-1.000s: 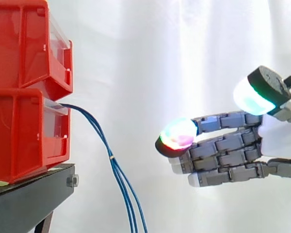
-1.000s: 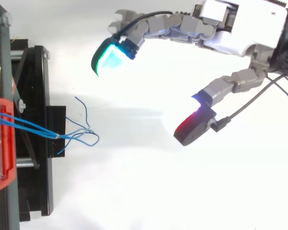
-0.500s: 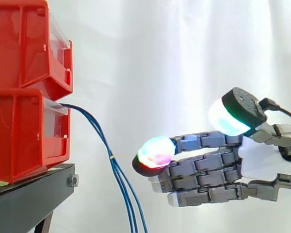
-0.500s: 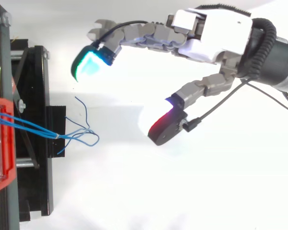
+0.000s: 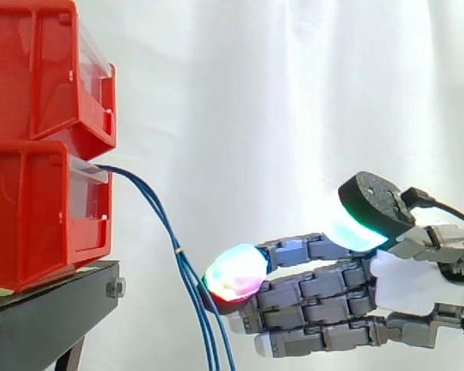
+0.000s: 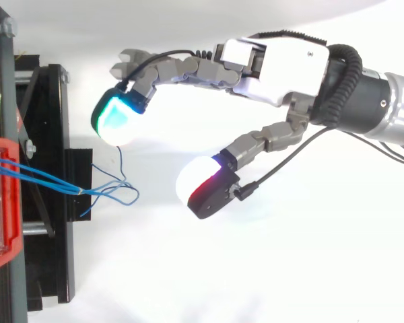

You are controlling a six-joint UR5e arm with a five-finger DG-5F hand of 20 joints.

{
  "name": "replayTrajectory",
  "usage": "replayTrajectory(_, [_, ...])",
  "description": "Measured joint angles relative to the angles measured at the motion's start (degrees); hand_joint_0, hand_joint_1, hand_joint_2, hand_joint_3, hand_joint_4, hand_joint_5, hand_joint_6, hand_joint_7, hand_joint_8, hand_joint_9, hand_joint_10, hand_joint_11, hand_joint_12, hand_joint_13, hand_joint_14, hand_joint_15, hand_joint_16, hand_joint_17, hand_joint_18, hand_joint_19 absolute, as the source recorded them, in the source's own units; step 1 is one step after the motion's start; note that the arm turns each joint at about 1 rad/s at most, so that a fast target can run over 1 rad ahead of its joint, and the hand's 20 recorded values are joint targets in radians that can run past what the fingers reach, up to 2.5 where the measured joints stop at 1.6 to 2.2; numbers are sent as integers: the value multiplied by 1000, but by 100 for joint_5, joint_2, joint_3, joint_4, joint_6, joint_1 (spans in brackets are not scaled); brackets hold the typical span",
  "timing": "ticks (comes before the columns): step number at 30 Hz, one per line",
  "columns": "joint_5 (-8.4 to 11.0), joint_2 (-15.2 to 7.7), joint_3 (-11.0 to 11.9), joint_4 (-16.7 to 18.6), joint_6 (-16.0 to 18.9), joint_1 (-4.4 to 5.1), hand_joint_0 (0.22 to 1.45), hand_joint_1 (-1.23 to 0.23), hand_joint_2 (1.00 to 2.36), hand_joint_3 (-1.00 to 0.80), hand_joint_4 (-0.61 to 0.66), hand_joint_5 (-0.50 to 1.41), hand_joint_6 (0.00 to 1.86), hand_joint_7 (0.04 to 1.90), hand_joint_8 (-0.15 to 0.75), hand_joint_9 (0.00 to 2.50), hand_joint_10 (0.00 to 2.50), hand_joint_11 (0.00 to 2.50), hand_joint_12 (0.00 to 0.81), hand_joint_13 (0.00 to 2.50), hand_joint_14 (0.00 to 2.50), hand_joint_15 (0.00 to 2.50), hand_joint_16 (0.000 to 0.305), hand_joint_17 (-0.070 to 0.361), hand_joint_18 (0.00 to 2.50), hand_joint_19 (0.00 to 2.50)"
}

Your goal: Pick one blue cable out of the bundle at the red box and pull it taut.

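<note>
White curtain (image 5: 263,93) behind the work; floor below pale and bare.

Blue cables (image 5: 177,250) ran out of the front of the lower red box (image 5: 31,216) as a slack bundle. They drooped over the edge of the black stand (image 5: 46,309) on the hand's side and hung down past it. A small tie held them together partway down. From above, the loose ends (image 6: 114,195) fanned out just beyond that stand edge. No single strand was separated and nothing was taut.

A second red bin (image 5: 39,69) sat stacked on the box.

Hand (image 5: 417,282) was level with the hanging bundle, fingers straight and spread well apart from the thumb, holding nothing. From the side the leading pad (image 5: 236,273) sat just beside the cables. From above the cyan pad (image 6: 118,118) hovered near one stray end, and the red-lit pad (image 6: 202,188) stood apart from the strands.

Judgement: approach about finished. Selecting one cable, pinching it and pulling it taut are all left.
</note>
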Motion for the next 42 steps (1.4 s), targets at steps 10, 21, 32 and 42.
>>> replayTrajectory(10, [-110,-629,736,-42,266,100,465,-758,1000,-500,296,-189,502,821,237,0,0,9,361,0,3,87,56,126,0,6])
replayTrajectory(21, [-170,-732,1114,-147,277,204,540,-758,1000,-500,308,-171,502,882,227,0,1,0,340,0,0,78,51,115,0,3])
replayTrajectory(32, [-175,-735,1149,-157,161,248,589,-784,1006,-410,257,-140,501,1135,223,8,0,10,331,0,3,77,49,110,0,0])
replayTrajectory(42, [-181,-735,1151,-142,117,257,600,-765,1012,-252,196,-182,767,795,233,43,0,36,333,0,2,75,49,110,0,0])
